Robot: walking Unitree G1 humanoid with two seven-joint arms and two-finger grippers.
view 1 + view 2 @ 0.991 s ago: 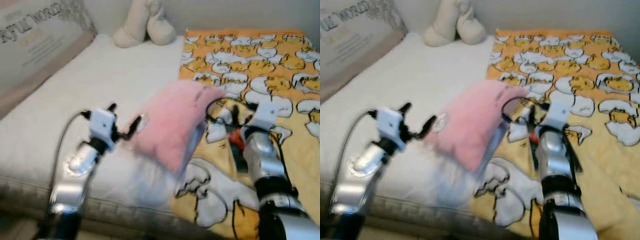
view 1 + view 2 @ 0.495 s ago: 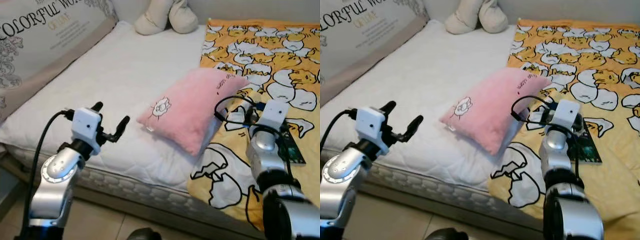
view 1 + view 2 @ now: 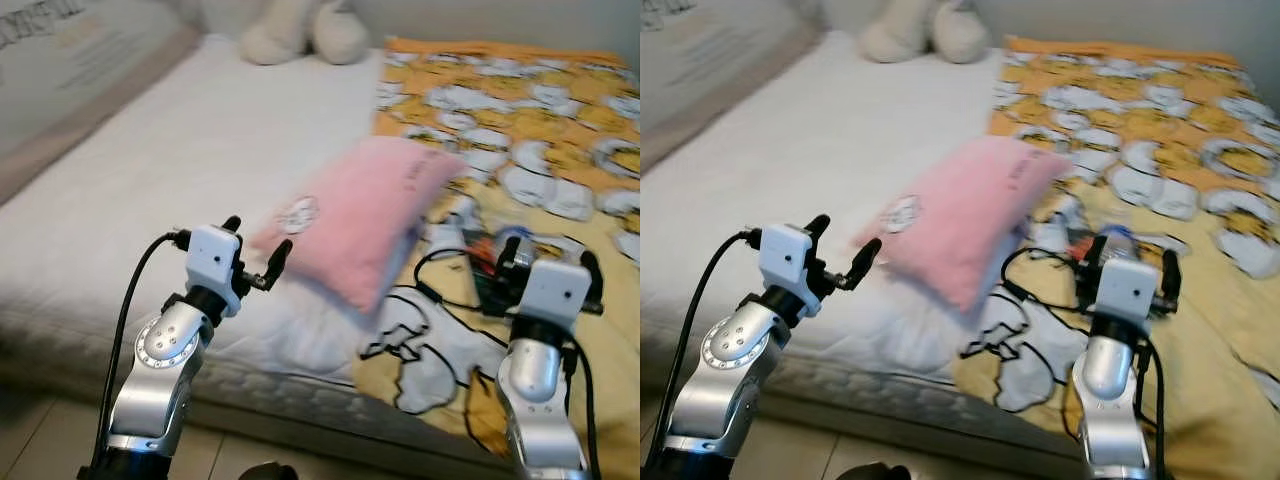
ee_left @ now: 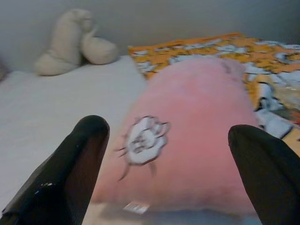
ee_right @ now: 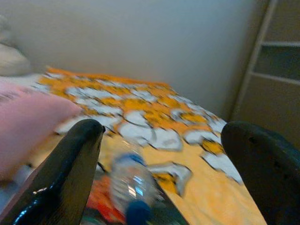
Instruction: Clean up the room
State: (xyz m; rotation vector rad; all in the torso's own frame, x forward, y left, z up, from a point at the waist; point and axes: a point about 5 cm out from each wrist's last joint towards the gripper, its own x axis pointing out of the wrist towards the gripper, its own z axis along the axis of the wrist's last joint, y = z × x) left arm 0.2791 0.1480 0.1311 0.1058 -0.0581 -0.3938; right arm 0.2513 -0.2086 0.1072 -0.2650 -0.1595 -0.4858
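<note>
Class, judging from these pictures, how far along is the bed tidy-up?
Nothing looks finished. The pink pillow lies askew across the edge of the yellow blanket. The left tool is open, pointing at the pillow, holding nothing. The right tool is open before a water bottle. Both items remain to be cleared.

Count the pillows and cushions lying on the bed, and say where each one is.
2. A pink pillow lies mid-bed, partly on the yellow blanket, just ahead of the left gripper. A cream cushion sits at the far edge by the wall. Others may lie outside the frame.
</note>
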